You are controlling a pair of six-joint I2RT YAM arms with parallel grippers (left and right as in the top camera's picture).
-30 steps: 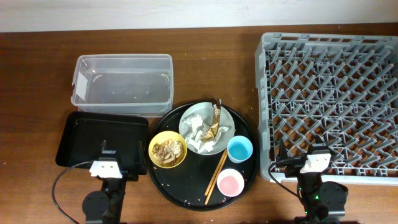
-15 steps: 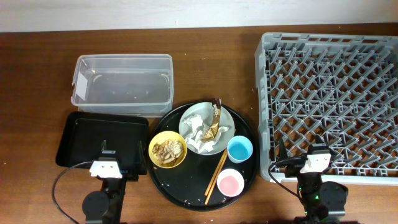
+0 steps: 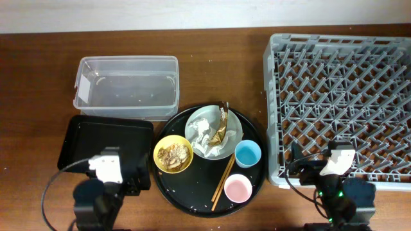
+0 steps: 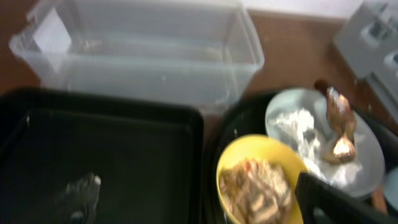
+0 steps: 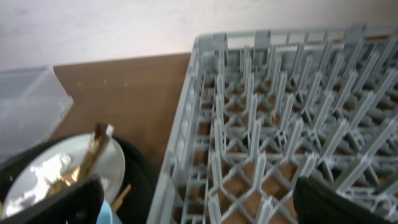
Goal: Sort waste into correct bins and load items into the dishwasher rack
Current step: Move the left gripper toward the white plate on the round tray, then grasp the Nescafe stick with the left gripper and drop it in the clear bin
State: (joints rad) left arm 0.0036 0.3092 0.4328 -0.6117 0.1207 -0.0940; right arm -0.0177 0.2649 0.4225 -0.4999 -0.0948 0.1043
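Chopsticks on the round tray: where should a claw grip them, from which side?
Probably grip the chopsticks at their lower half, from straight above, closing across the pair. They lie flat and diagonal; upper ends crowd the plate and blue cup, while the lower part has bare tray leftward.

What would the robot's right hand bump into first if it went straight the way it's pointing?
Most likely the grey dishwasher rack. The open right hand points straight into it, with nothing in between. How steeply the hand tilts down is unclear.
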